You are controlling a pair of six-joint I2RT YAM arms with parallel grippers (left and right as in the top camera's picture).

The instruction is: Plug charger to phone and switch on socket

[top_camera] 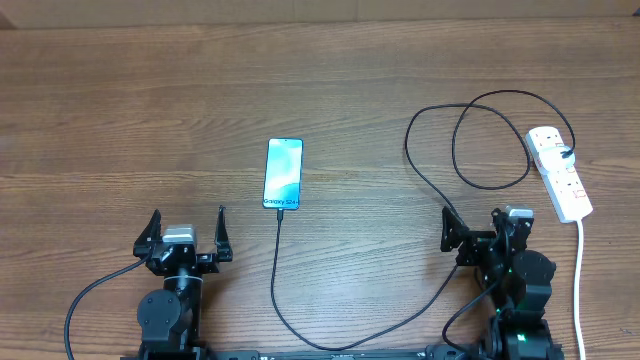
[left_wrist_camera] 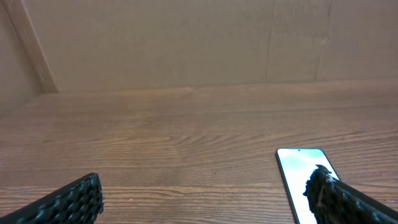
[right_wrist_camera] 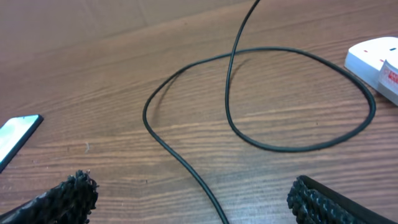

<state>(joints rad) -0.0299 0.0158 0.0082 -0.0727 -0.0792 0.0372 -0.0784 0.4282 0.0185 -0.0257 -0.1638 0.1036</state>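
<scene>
The phone (top_camera: 283, 174) lies flat mid-table with its screen lit, and shows in the left wrist view (left_wrist_camera: 298, 167) and at the left edge of the right wrist view (right_wrist_camera: 15, 134). The charger, a thin black cable (top_camera: 277, 270), runs from the phone's near end, curves along the front edge, loops (right_wrist_camera: 298, 146) and reaches the socket (top_camera: 560, 172), a white power strip at the far right (right_wrist_camera: 373, 59). Whether the tip sits in the phone I cannot tell. My left gripper (top_camera: 187, 228) (left_wrist_camera: 205, 194) stands open, front left of the phone. My right gripper (top_camera: 472, 218) (right_wrist_camera: 193, 200) is open, with the cable on the table between its fingers.
The socket's white cord (top_camera: 579, 285) runs down the right side toward the front edge. A cardboard wall (left_wrist_camera: 186, 43) stands behind the wooden table (top_camera: 120, 100).
</scene>
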